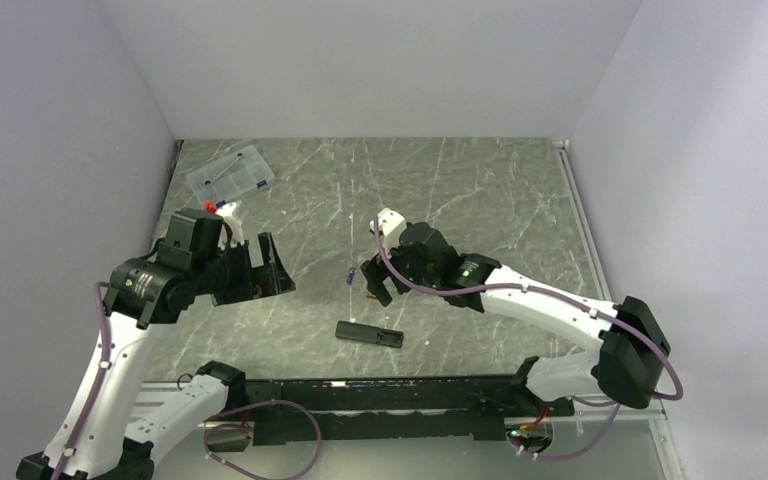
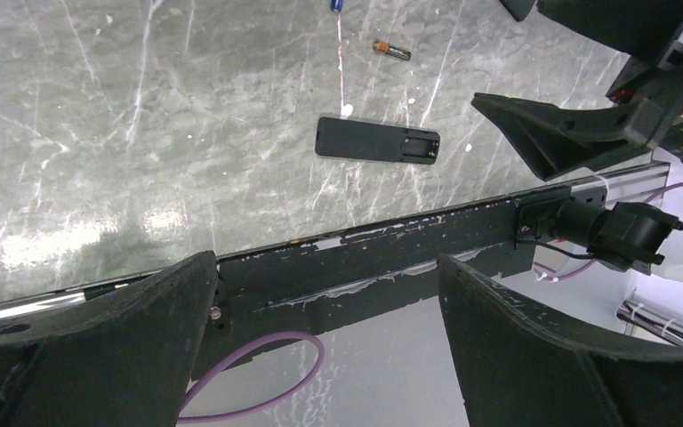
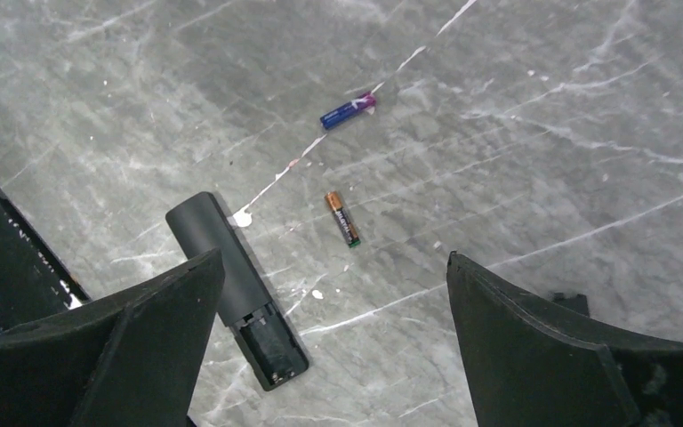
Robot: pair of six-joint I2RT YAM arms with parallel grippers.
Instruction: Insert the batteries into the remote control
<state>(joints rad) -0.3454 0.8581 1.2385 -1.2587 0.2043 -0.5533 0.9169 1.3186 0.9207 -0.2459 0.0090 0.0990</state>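
Note:
The remote control (image 1: 368,333) is a slim black bar lying flat on the marble table, its battery compartment (image 3: 271,347) uncovered and empty. The blue-banded battery (image 3: 347,111) lies loose beyond it. The dark battery with the gold end (image 3: 341,218) lies between the two, close to the remote. My right gripper (image 3: 333,258) hangs open just above this spot with nothing between its fingers. The left gripper (image 1: 272,265) stands open and empty off to the left, and its wrist view takes in the remote (image 2: 376,142) and the gold-ended battery (image 2: 391,50).
A clear plastic compartment box (image 1: 230,173) sits at the back left. A black rail (image 1: 380,395) runs along the near table edge. A small dark piece (image 3: 569,302) shows beside my right finger. White walls enclose the table.

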